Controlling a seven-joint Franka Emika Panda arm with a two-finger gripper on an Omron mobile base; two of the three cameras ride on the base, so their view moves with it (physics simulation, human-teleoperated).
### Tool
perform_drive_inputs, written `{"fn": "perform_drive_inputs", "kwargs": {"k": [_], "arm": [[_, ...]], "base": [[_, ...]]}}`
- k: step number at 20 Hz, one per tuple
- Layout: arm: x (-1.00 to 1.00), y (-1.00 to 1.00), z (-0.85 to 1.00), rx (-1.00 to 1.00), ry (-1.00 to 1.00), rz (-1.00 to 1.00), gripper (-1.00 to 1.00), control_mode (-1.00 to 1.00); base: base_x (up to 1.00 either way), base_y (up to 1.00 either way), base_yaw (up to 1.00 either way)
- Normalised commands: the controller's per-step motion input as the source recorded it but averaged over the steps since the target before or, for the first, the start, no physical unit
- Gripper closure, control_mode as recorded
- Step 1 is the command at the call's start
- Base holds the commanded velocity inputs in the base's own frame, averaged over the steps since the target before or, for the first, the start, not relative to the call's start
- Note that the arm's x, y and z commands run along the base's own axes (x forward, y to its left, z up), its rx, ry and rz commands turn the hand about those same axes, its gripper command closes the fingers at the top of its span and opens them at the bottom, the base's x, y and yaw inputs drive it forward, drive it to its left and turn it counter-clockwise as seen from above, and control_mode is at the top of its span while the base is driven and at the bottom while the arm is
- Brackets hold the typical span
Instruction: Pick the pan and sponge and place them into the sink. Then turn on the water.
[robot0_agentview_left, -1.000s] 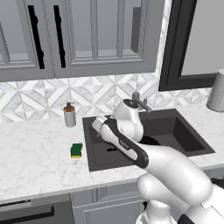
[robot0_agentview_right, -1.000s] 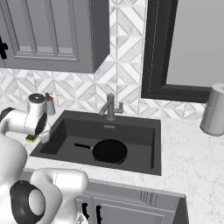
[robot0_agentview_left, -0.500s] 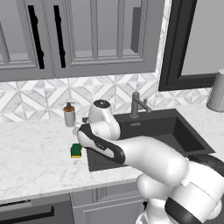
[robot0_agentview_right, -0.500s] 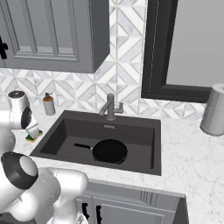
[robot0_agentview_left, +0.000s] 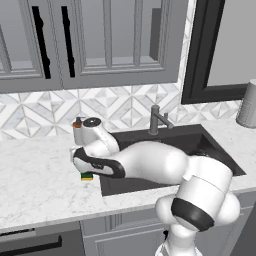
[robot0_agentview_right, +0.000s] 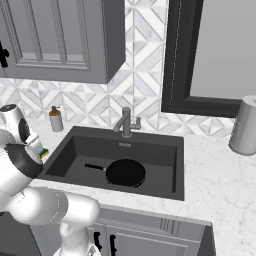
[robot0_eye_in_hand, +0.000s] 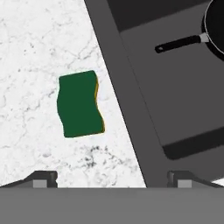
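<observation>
Claw (robot0_eye_in_hand: 112, 178) held wide apart above the small green-topped, yellow-bottomed rectangular sponge (robot0_eye_in_hand: 80, 104).
The sponge is seen on the white marble tabletop (robot0_eye_in_hand: 35, 43) beside the dark grey sink (robot0_eye_in_hand: 175, 100); likely soft, light, best pinched across its short sides.

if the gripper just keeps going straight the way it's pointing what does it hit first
Probably the marble counter beside the sink. The open gripper points down at it, with the green sponge a little off centre, so depth is unclear.

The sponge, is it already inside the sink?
No, the sponge lies flat on the marble counter beside the sink, apart from its rim.
</observation>
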Motion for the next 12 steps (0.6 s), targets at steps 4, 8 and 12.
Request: {"fn": "perform_drive_inputs", "kwargs": {"k": [4, 8, 12], "arm": [[0.31, 0.0, -0.29, -0.02, 0.0, 0.23, -1.0, -1.0], [0.29, 0.0, -0.22, 0.0, 0.0, 0.2, -1.0, -1.0], [0.1, 0.0, -0.3, 0.0, 0.0, 0.11, -1.0, -1.0]], "base": [[0.0, 0.0, 0.0], [0.0, 0.0, 0.0], [0.0, 0.0, 0.0]]}}
